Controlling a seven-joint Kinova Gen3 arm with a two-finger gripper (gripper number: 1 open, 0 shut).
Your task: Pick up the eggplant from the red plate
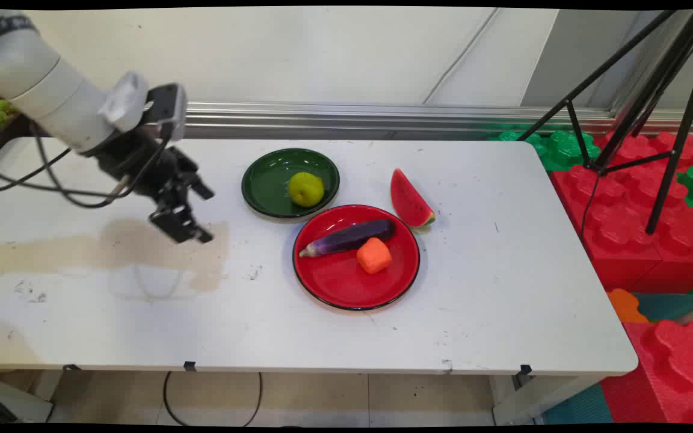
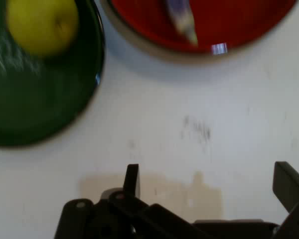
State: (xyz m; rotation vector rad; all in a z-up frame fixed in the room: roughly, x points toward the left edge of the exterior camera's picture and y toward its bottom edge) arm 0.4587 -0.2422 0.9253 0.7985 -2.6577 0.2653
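Main view shows the tool [image 1: 182,211], fingers spread and empty, hovering over the white surface [image 1: 503,300] at nine o'clock from a green plate [image 1: 262,180] holding a yellow fruit [image 1: 305,189], while a red plate [image 1: 346,288] at its five o'clock carries an eggplant [image 1: 349,237] and orange piece [image 1: 374,255].

Evenly and brightly lit from above. Soft, faint shadow under the arm on the bench [image 1: 334,343], beside a tan-tinted one [image 1: 160,252]. Small glare spots on the red plate [image 2: 154,42] rim in the hand view. Hand view soft throughout; lemon [image 2: 42,25] and green plate [image 2: 45,104] blurred.
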